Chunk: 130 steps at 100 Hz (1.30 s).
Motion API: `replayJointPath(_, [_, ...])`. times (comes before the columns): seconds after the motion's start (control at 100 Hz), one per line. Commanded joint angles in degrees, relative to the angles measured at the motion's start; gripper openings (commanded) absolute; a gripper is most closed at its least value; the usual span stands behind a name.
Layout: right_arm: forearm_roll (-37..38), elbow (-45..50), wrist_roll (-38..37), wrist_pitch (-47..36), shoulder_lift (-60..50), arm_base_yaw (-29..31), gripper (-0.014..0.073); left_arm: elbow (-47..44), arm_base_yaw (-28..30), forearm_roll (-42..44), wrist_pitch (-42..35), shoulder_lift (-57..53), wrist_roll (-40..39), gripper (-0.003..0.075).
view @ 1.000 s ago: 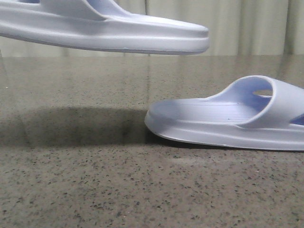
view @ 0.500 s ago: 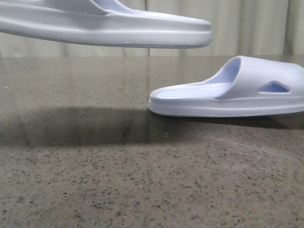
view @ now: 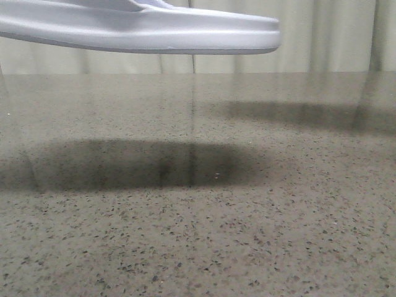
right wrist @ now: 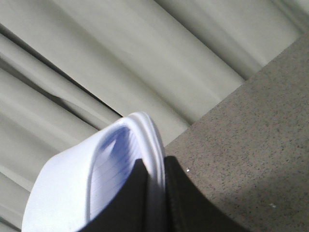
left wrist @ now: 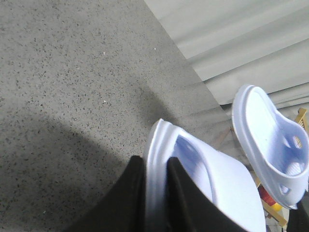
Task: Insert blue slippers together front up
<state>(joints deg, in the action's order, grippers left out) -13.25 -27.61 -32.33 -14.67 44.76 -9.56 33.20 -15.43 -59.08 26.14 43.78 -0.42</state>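
Left slipper (view: 139, 31): 1 pale blue-white foam slide, held in the air above the table (view: 198, 216). In the front view only its thick sole edge and a sliver of strap show, at the upper left; the sole runs nearly level.

Left gripper (left wrist: 155, 193): its 2 black fingers (left wrist: 130, 193) pinch the side rim of the left slipper (left wrist: 193, 179) — 1 finger on the outer wall of the sole, the other inside against the footbed.

Right slipper (left wrist: 270, 140): seen in the left wrist view, in the air past the table edge, well apart from the left slipper. Its ribbed footbed, wide strap and side cut-outs face the camera. It does not appear in the front view.

Right gripper (right wrist: 155, 193): its 2 black fingers (right wrist: 183, 193) clamp the rim of the right slipper (right wrist: 72, 188) — the sole edge sits between them, with the ribbed footbed on 1 side.

Table: dark speckled stone surface, glossy. In the front view it carries 1 broad dark shadow under the left slipper and 1 fainter shadow band toward the far right.

Backdrop: pale pleated curtain (view: 322, 37) behind the table, visible in all 3 views.

Slipper relation: the 2 slippers are both lifted, not touching each other and not touching the table.
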Motion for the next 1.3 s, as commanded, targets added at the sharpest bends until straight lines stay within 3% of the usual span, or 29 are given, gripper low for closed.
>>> replayJointPath(0.0, [0.4, -4.4, 0.3, 1.6, -3.5, 0.0, -0.0106, 1.7, -0.3, -2.6, -1.5, -0.3, 0.0, 0.0016])
replayJointPath(0.21, [0.4, -11.7, 0.3, 22.0, -10.2, 0.0, -0.0106, 1.7, -0.3, -2.6, -1.7, -0.3, 0.0, 0.0016])
replayJointPath(0.55, [-0.7, -14.6, 0.3, 39.6, -15.0, 0.0, -0.0107, 1.7, -0.3, -2.6, -1.7, -0.3, 0.0, 0.0016])
replayJointPath(0.93, [-8.5, -14.6, 3.9, 43.5, -15.1, 0.0, -0.0107, 1.7, -0.3, -3.2, 1.1, -0.3, 0.0, 0.0016])
replayJointPath(1.29, [-16.4, -14.5, 11.0, 47.1, -15.1, 0.0, -0.0107, 1.7, -0.3, -13.7, 7.3, -0.3, 5.7, 0.0016])
